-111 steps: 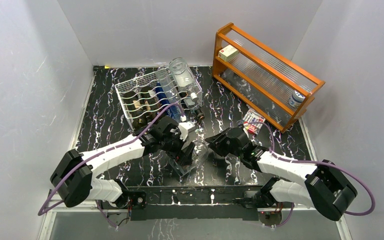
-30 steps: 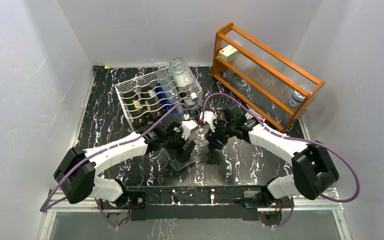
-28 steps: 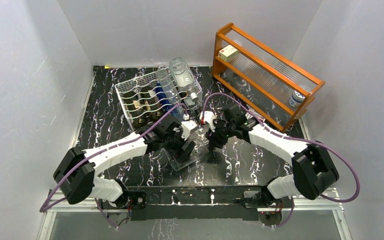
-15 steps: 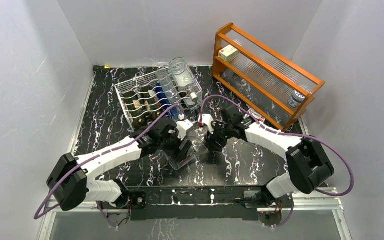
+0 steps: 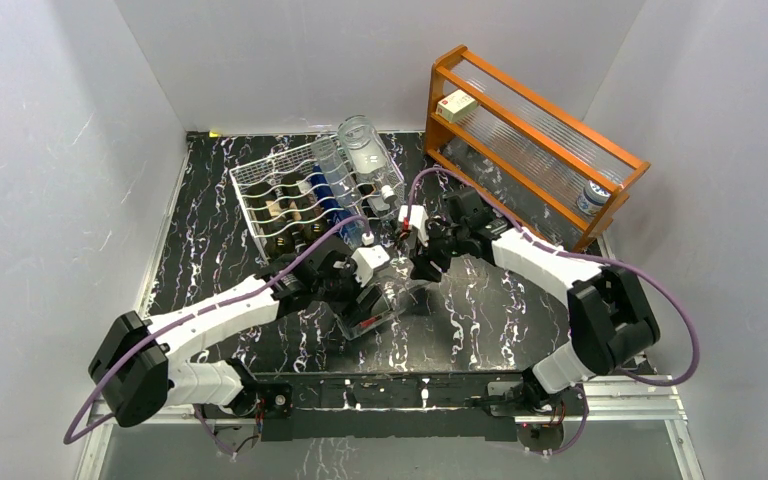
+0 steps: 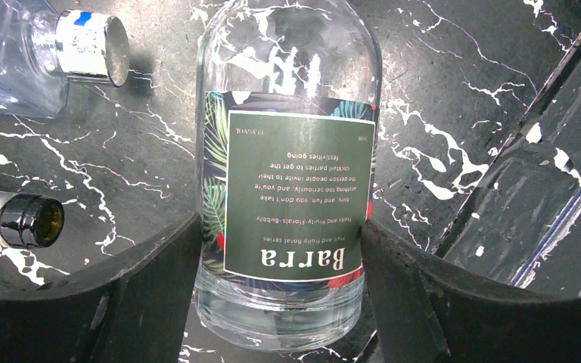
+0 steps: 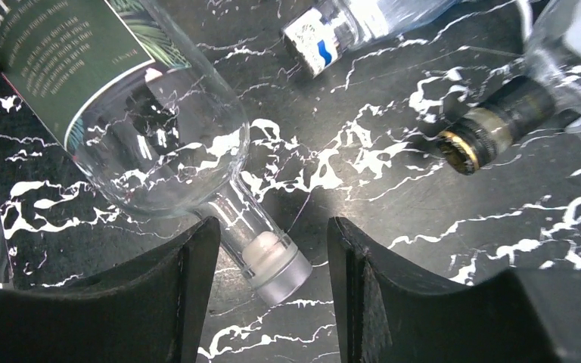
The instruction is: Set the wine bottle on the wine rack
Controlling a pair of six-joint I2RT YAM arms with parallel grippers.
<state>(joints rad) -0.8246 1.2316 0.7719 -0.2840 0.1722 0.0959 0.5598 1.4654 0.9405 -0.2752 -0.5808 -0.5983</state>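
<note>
Left wrist view: clear wine bottle (image 6: pixel 291 189) with a green "Barra" label lies on its side on the black marble table (image 5: pixel 520 300). The left gripper (image 6: pixel 280 227) straddles its body near the base, both fingers looking pressed on the glass, so I read it as clamped on the bottle. Right wrist view: the right gripper (image 7: pixel 272 227) sits astride the capped neck with its jaws apart; a gap shows on one side, so no grip there.

From the top view the bottle lies just in front of the wine rack (image 5: pixel 260 190), between the two grippers and not yet on the rack. The rack already holds bottles, and two necks (image 6: pixel 83 45) (image 6: pixel 26 219) poke out close by. An orange wooden shelf (image 5: pixel 530 150) stands far right and is not the target.

Step in hand is securing the bottle for the lift. To do it well:
- Close the right jaws squarely on the neck below the cap.
- Raise both ends level, since glass is slippery and heavy at the base.
- Clear the protruding necks.
- Lower it into a free cradle.
</note>
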